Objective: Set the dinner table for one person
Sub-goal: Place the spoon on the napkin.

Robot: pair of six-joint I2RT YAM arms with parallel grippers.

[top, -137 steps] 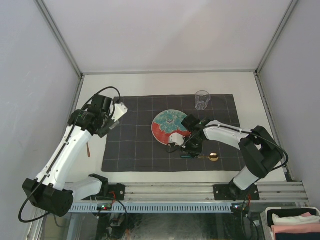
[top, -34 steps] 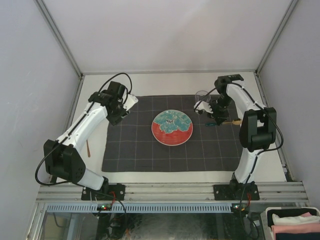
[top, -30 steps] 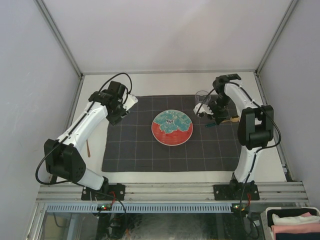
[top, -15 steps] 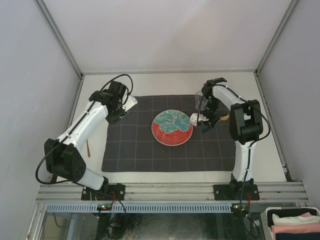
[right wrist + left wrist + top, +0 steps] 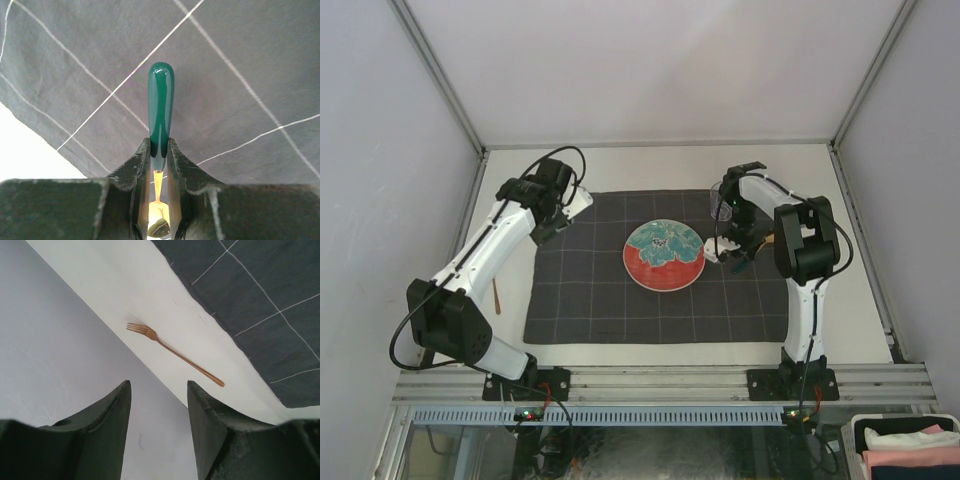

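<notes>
1. The desk (image 5: pixel 650 165) is the off-white tabletop that fills the enclosure. A dark checked cloth (image 5: pixel 590 290) lies across its middle as the place setting.
2. A red and teal plate (image 5: pixel 664 256) sits at the centre of the cloth, which suits the main position for one diner.
3. A clear glass (image 5: pixel 714 203) stands at the far right of the cloth, beyond the plate. It is partly hidden by the right arm.
4. The right pincer (image 5: pixel 159 145) is clenched on a green-handled spoon (image 5: pixel 161 107). It grips the near end of the handle, and the golden shaft runs back between the fingers.
5. From above, the right pincer (image 5: pixel 733 252) hangs over the cloth just beside the plate's right edge. This is judged to be the spot intended for the spoon. Whether the spoon touches the cloth cannot be told.
6. A copper fork (image 5: pixel 172 354) lies on bare desk off the left edge of the cloth, close to the side wall. It is not yet part of the setting.
7. The left pincer (image 5: pixel 157 385) is released, with its fingers parted and nothing between them. In the top view it sits over the far left corner of the cloth, well apart from the fork (image 5: pixel 497 297).
8. Judgement: the parted fingers and the wrist view of the fork suggest readiness to collect it. The wall close beside the fork could hamper that approach.
</notes>
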